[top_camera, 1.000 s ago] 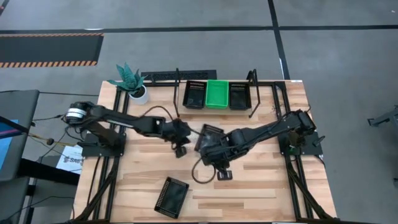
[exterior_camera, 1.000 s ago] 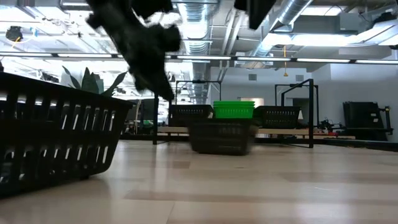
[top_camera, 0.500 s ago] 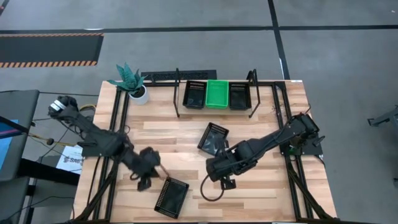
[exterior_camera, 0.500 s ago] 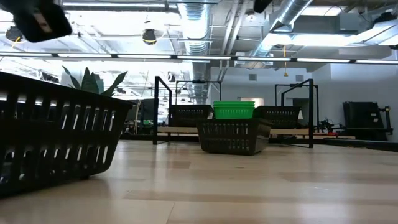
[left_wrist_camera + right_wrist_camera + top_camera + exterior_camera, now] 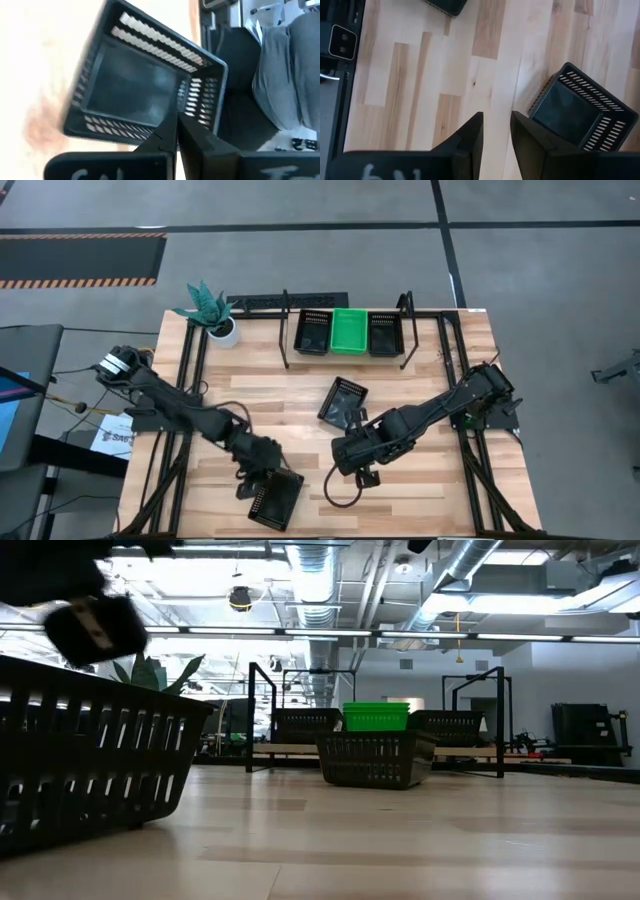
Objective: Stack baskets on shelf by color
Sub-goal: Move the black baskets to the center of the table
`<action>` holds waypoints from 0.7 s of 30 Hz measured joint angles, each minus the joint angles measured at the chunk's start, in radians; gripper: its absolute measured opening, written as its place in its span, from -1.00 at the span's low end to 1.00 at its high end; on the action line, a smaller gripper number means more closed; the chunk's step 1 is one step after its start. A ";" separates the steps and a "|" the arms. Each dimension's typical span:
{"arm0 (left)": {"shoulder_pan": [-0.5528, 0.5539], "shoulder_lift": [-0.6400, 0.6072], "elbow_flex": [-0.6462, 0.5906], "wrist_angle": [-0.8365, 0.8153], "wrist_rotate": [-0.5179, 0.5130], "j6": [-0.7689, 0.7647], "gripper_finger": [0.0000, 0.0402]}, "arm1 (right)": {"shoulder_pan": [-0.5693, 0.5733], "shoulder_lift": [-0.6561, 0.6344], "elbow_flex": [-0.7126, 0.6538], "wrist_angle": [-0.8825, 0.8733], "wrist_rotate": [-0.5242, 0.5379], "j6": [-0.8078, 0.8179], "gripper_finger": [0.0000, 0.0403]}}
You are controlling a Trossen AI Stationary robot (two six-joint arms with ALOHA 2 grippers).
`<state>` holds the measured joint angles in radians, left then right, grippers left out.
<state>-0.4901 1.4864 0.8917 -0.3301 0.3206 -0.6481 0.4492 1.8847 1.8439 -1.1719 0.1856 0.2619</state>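
Observation:
A black basket [image 5: 276,498] lies near the table's front edge, seen close in the left wrist view [image 5: 145,95]. My left gripper [image 5: 262,483] is shut and hangs at that basket's far left rim. A second black basket [image 5: 343,402] stands at mid table. My right gripper [image 5: 366,476] is open above bare wood, on the near side of that basket [image 5: 580,112], with nothing between its fingers. On the shelf [image 5: 406,330] at the far edge, a green basket [image 5: 350,330] sits between two black baskets [image 5: 312,332] [image 5: 385,332]. My left gripper's shut fingertips [image 5: 175,122] point slanting down over one wall of the near black basket [image 5: 200,102]. Whether they touch it I cannot tell. The basket rests flat on the table.
A teal plant in a white pot [image 5: 212,315] stands at the far left corner. Bare wood [image 5: 430,480] lies at the near right and between the two loose baskets. The shelf's upright posts [image 5: 285,330] flank the row of baskets.
My left gripper has swung from beside the mid-table basket toward the table's near left, ending at the near black basket, and has turned on the way. My right arm has drawn back off the mid-table basket toward the near edge, leaving that basket uncovered.

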 joint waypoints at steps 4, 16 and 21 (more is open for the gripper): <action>0.065 0.047 0.000 0.001 0.051 0.057 -1.00 | 0.000 0.000 0.000 0.000 0.000 0.000 -0.41; 0.200 0.260 0.001 -0.013 -0.001 0.200 -1.00 | 0.009 0.000 0.000 0.002 0.000 0.010 -0.41; 0.265 0.260 0.006 0.006 -0.213 0.256 -1.00 | 0.009 0.000 0.000 0.003 0.000 0.027 -0.41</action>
<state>-0.2254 1.7460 0.8979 -0.3240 0.1076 -0.3916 0.4583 1.8849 1.8439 -1.1692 0.1858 0.2884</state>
